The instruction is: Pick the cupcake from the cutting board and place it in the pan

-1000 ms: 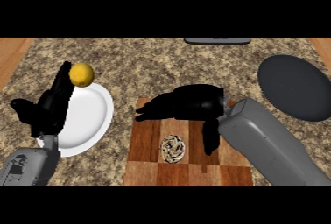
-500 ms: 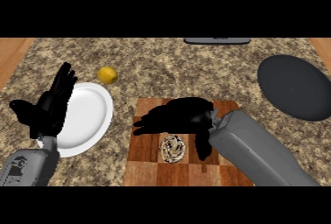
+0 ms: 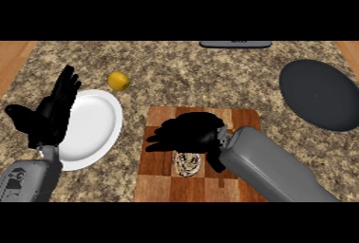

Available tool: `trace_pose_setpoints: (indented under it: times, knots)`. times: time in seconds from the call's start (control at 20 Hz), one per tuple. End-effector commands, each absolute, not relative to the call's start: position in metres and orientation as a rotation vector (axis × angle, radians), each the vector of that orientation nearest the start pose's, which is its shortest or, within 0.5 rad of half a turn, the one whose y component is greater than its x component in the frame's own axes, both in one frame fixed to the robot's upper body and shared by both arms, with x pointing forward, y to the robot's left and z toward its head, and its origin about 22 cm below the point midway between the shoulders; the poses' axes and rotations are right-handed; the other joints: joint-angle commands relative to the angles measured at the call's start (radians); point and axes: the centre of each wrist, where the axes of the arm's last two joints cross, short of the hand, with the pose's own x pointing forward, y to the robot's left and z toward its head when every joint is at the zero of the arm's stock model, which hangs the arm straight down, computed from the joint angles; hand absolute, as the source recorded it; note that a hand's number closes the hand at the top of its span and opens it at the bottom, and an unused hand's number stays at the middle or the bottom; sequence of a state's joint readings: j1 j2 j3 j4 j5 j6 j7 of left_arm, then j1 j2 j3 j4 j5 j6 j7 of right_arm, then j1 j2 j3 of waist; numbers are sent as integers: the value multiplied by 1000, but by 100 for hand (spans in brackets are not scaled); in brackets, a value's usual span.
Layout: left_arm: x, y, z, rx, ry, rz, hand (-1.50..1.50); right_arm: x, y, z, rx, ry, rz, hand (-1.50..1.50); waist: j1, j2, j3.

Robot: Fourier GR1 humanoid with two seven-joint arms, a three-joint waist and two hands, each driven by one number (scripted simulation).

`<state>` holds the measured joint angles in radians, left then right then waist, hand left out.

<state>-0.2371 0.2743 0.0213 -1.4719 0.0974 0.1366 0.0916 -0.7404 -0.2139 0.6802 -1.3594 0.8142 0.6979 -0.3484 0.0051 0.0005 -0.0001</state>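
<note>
I see right robot hand (image 3: 188, 134) over checkered wooden cutting board (image 3: 163, 179), fingers curled above swirl-topped cupcake (image 3: 186, 163), not yet closed on it. Cupcake on board, 6 o'clock of hand. Dark round pan (image 3: 320, 94) at 2 o'clock. Left robot hand (image 3: 51, 115) resting open over white plate (image 3: 98, 124).

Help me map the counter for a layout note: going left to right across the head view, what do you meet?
left hand → white plate → lemon → cutting board → right hand above the cupcake → dark pan
</note>
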Motion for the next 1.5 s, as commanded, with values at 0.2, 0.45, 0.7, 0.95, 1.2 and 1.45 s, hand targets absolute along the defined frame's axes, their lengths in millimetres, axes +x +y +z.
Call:
trace_pose_setpoints:
  times: [0.2,0.45,0.7,0.95,1.2,1.45]
  knots:
    - [299,278,51,207,-1612,-54,0,326,-58,80,-127,1792,-3076,-150,4,2,0]
    - [310,277,59,192,-1629,-52,0,317,-41,76,-84,1774,-3063,-150,1,0,0]
    - [299,273,47,208,-1606,-42,0,302,-36,80,-28,1703,-3098,-150,-3,-1,0]
    - [294,279,55,174,-1609,-60,0,317,-49,51,-49,1652,-3119,-150,1,0,0]
    - [298,295,53,202,-1616,-68,0,293,-32,30,-257,1565,-3082,150,2,0,0]
    - [289,281,52,198,-1629,-47,0,295,-37,33,-214,1608,-3005,150,0,-1,0]
